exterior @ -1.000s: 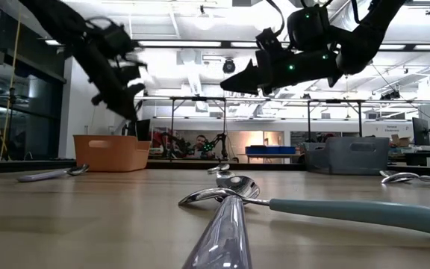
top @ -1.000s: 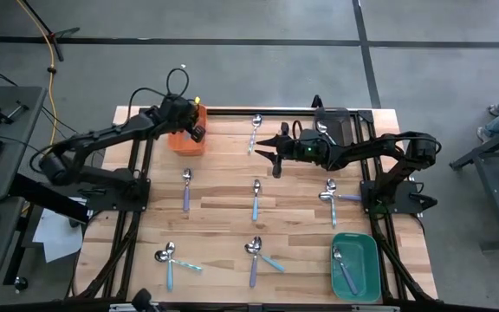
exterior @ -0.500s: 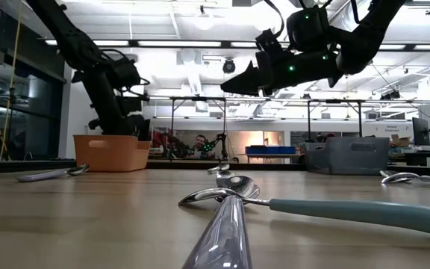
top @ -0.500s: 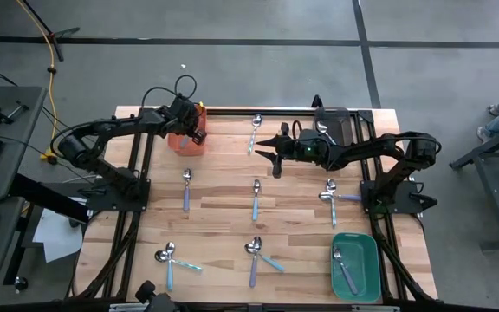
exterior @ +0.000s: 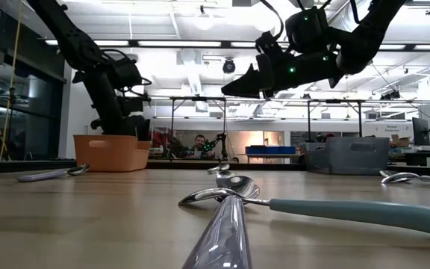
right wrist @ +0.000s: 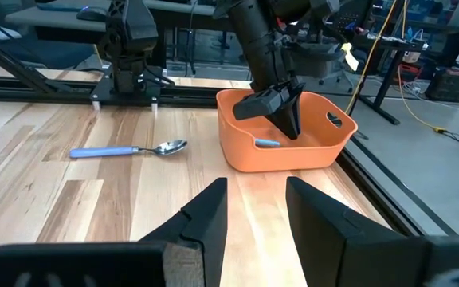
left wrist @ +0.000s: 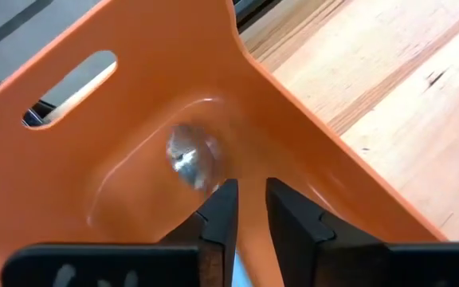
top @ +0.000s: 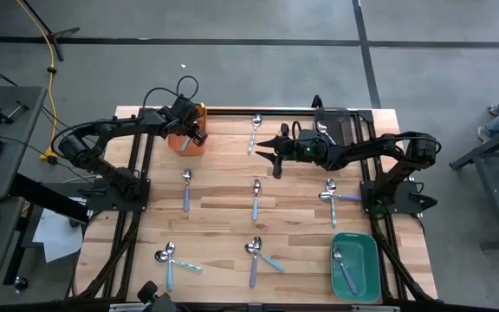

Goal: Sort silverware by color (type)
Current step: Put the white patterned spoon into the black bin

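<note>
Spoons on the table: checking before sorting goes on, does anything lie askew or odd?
In the high view, three pairs lie crossed, one spoon over another: lower-left pair, lower-middle pair, right pair.

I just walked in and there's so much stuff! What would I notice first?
Probably the bright orange bin at the table's back left, with the left tool dipped inside above a spoon. Then the right tool, hanging open over the middle, and the green bin at the front right.

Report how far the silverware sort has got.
Done: one spoon lies in the green bin, one in the grey bin. In hand: the left end effector is down in the orange bin, where a spoon lies. Left: about ten spoons on the table.
</note>
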